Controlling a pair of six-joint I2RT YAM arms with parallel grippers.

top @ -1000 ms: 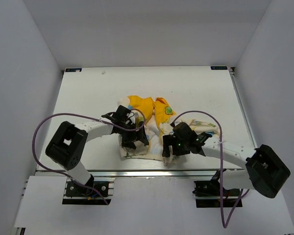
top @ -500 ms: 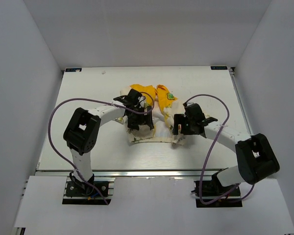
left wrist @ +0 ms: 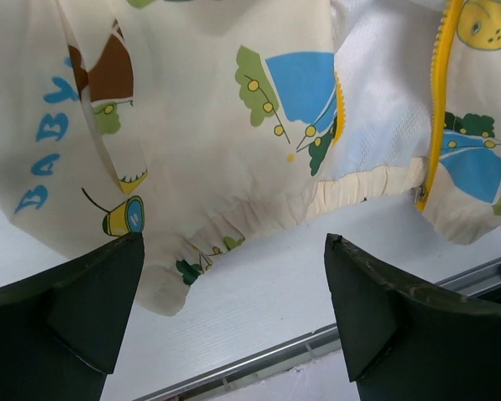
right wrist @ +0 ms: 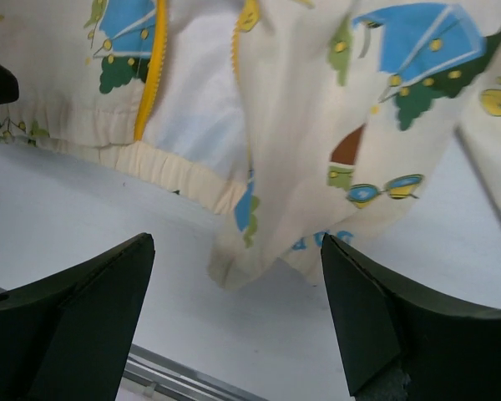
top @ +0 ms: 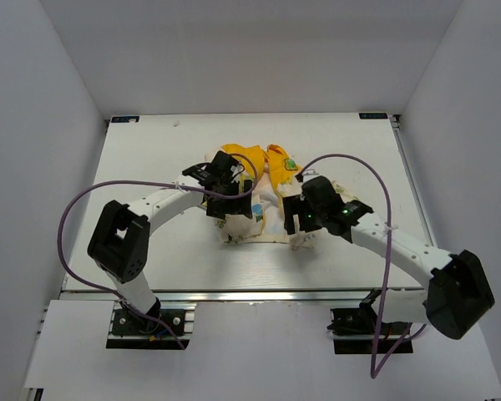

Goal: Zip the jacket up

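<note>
Cream jacket (top: pixel 263 200) lies unzipped on the bench (top: pixel 150 159), both claws released.
Just beyond the left claw (left wrist: pixel 235 242) and the right claw (right wrist: pixel 238 238), each spread wide and holding nothing, the hem (left wrist: pixel 367 180) gapes: the yellow zipper strips (right wrist: pixel 154 67) stand apart with white lining (right wrist: pixel 196 75) between them. Nothing looks zipped yet; joining the ends at the hem and pulling upward are both left to do.

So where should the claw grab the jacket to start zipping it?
Best guess: the bottom end of a yellow zipper strip, right at the gathered hem. The jacket lies with its front open, white lining showing between the two strips, and the hem faces the near table edge. So the open left claw should probably come in from that near side.
</note>
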